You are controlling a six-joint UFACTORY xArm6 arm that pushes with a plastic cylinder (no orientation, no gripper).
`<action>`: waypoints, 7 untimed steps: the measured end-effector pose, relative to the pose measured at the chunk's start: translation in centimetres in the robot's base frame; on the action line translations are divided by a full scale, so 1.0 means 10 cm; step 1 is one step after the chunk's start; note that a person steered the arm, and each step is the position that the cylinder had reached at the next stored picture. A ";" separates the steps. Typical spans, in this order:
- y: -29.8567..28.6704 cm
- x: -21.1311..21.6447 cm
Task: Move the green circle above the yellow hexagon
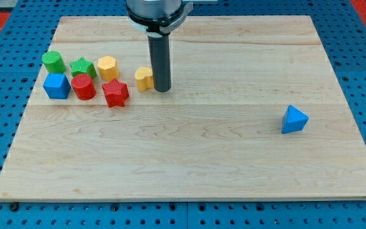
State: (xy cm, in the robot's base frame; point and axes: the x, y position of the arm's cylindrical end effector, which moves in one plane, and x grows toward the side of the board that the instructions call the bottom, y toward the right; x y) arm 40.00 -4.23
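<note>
The green circle point(53, 62) sits at the view's far left on the wooden board, at the left end of a cluster. The yellow hexagon point(107, 67) stands two blocks to its right, with a green star point(82, 67) between them. My tip point(162, 88) rests on the board right of the cluster, touching or nearly touching the right side of a yellow block point(144, 78) whose shape I cannot make out. The tip is well to the right of both the green circle and the hexagon.
A blue cube point(56, 86), a red cylinder point(83, 87) and a red star point(115, 93) form a row below the green circle and hexagon. A blue triangle point(294, 119) sits alone at the view's right. The board point(189, 159) lies on a blue pegboard.
</note>
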 end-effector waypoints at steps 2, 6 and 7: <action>-0.59 -0.24; -0.92 -1.38; -1.53 -1.45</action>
State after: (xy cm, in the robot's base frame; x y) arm 25.54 -19.55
